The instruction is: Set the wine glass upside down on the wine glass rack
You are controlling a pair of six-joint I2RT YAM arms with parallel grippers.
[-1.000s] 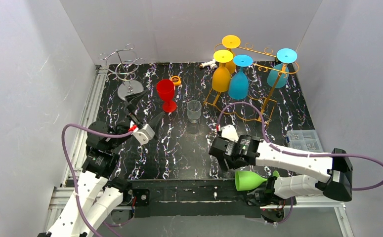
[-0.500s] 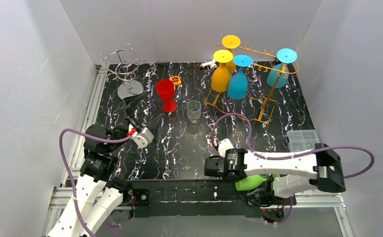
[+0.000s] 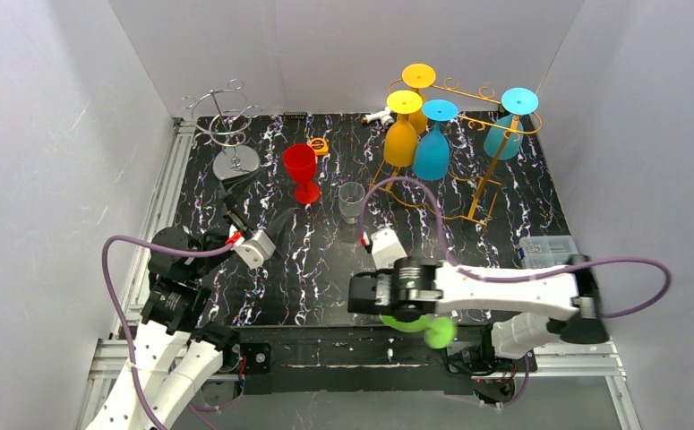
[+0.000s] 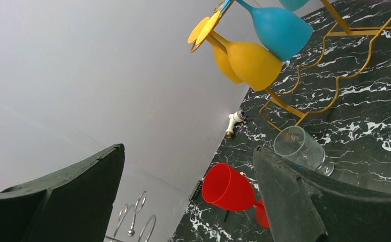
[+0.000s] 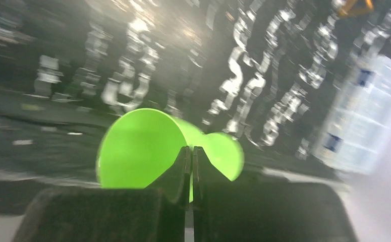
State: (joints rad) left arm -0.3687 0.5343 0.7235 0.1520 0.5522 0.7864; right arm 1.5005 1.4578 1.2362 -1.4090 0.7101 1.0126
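**A:** What takes up most of the view from above?

**B:** A black marbled table (image 3: 325,278). At its upper right stands a gold rack (image 3: 489,170). Yellow glasses (image 3: 401,141) and blue glasses (image 3: 432,152) hang from it bowl-down by their feet, which shows how the next glass must sit.

**A:** And the arms?

**B:** The right arm (image 3: 504,291) stretches leftward along the bottom of the frame. The right claw (image 5: 190,151) is squeezed closed, its tips meeting at the rim of the bowl. I judge it is pinching the rim (the wrist picture is blurred). The left claw (image 4: 187,151), at left centre, gapes wide and empty, probably parked out of the way.

**A:** Where is the glass to be hung?

**B:** The green wine glass (image 3: 412,323) is held on its side at bottom centre, in the right claw and well apart from the rack. A rim grip would leave its foot free for the rack's slot.
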